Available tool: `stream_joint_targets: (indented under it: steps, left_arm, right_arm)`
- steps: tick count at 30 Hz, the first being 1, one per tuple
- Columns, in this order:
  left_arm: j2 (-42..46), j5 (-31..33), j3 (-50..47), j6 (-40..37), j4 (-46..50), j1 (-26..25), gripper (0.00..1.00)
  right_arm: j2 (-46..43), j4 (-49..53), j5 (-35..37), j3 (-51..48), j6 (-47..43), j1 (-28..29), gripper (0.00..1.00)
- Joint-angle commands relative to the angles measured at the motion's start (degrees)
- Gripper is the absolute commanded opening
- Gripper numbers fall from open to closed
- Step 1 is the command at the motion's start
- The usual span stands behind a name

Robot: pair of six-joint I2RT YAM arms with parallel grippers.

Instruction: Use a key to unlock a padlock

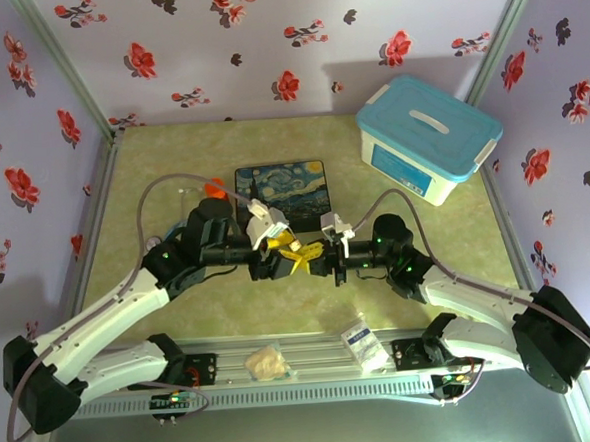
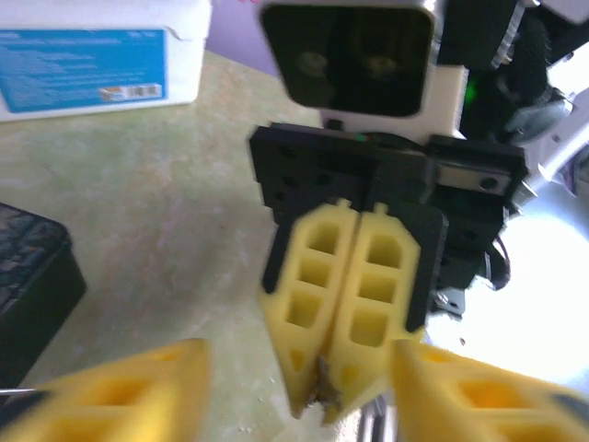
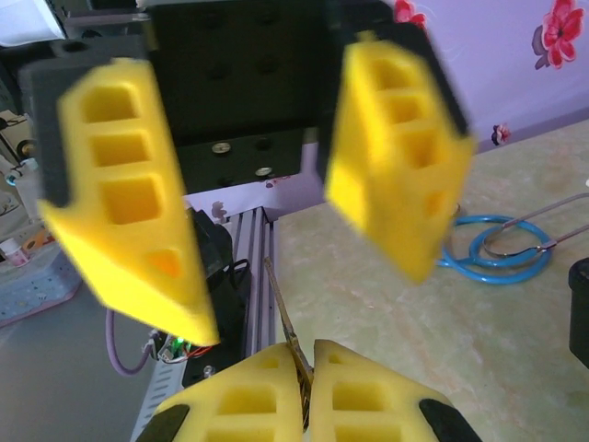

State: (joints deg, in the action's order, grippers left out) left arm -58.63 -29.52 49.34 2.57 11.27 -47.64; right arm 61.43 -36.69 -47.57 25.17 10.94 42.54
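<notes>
My two grippers meet tip to tip above the middle of the table. The right gripper (image 1: 320, 257) (image 3: 311, 354) is shut on the key (image 3: 287, 322), a thin dark metal strip that sticks up out of its yellow pads. In the left wrist view the same shut right gripper (image 2: 322, 396) shows a dark bit of the key (image 2: 324, 387) at its tips. The left gripper (image 1: 293, 258) (image 2: 299, 354) (image 3: 308, 295) is open, one finger on either side of the right gripper's tips, with nothing gripped. The padlock is out of view.
A painted box (image 1: 283, 194) lies just behind the grippers, with an orange cylinder (image 1: 213, 187) to its left. A white bin with a blue lid (image 1: 428, 138) stands at the back right. Two small packets (image 1: 266, 361) (image 1: 363, 341) rest on the front rail. A blue loop (image 3: 497, 253) lies on the table.
</notes>
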Motion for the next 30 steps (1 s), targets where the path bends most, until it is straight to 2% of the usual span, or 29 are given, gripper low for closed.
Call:
stream_joint_targets:
  steps: [1,5,10,13,16,20,23,30]
  left_arm:
    - [3.5,6.1,-4.6,7.9,-13.7,0.8,0.73]
    - [3.8,11.8,-10.1,18.4,-26.4,0.9,0.81]
    - [-5.7,22.7,-12.2,36.9,-27.7,0.5,0.73]
    - [-11.1,26.9,-16.4,43.1,-33.9,-0.9,0.71]
    - [-13.2,31.7,-17.9,43.7,-35.6,-3.0,0.71]
    - [-13.4,36.0,-20.0,44.4,-36.2,-3.3,0.73]
    - [-16.7,37.0,-19.3,44.0,-33.8,-3.3,0.73]
    - [-25.8,37.1,-19.1,43.0,-40.9,-1.6,0.73]
  right_arm:
    - [-1.5,0.9,2.0,-1.2,0.0,0.2,0.0]
    - [-2.5,3.4,4.7,-1.2,1.2,0.2,0.0]
    - [-2.1,14.3,9.2,1.9,6.8,-1.1,0.0]
    - [-1.2,17.7,10.0,2.4,10.2,-2.1,0.0]
    - [-1.2,21.6,10.4,2.7,11.9,-3.0,0.0]
    - [-2.4,27.1,12.1,2.3,12.4,-4.4,0.0]
    - [-2.5,30.1,15.5,2.0,12.0,-5.2,0.0]
    - [-2.5,30.8,16.7,1.6,12.2,-6.2,0.0]
